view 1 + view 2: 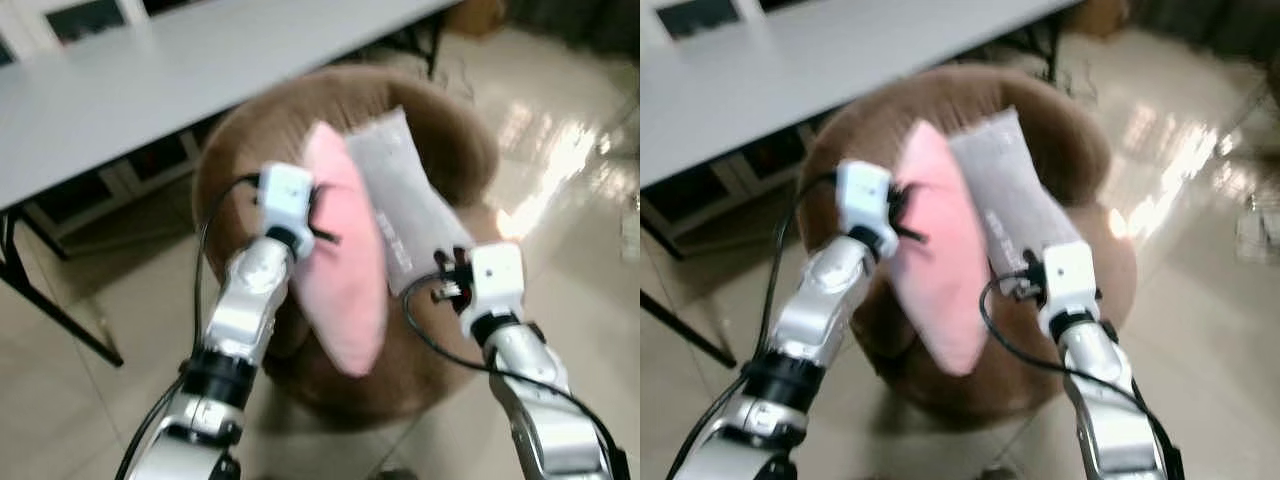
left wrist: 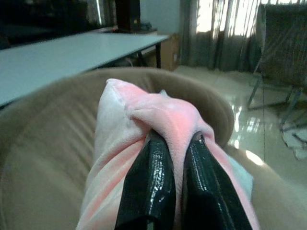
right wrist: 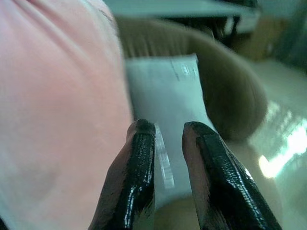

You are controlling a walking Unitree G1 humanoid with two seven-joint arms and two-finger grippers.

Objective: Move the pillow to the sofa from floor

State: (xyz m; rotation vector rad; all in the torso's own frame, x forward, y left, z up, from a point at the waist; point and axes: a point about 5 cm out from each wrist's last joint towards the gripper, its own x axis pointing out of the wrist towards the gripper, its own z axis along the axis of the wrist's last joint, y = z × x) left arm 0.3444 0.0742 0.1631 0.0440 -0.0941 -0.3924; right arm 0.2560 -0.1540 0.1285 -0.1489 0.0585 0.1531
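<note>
The pink pillow (image 1: 345, 260), in front of a separate grey-white (image 1: 400, 200) one, hangs upright over the seat of the round brown sofa (image 1: 455, 130). My left gripper (image 1: 322, 222) is shut on a fold of the pink pillow near its top; the left wrist view has the fingers (image 2: 148, 182) pinching the pink fabric (image 2: 158, 110). My right gripper (image 1: 440, 285) holds the lower edge of the grey-white side. In the right wrist view its fingers (image 3: 136, 167) stand close together around a thin edge of the pillow.
A long grey table (image 1: 150, 70) on black legs stands just behind the sofa at the upper left. Glossy tiled floor (image 1: 570, 170) lies to the right and in front. A chair frame (image 2: 283, 48) stands by the curtains, far off.
</note>
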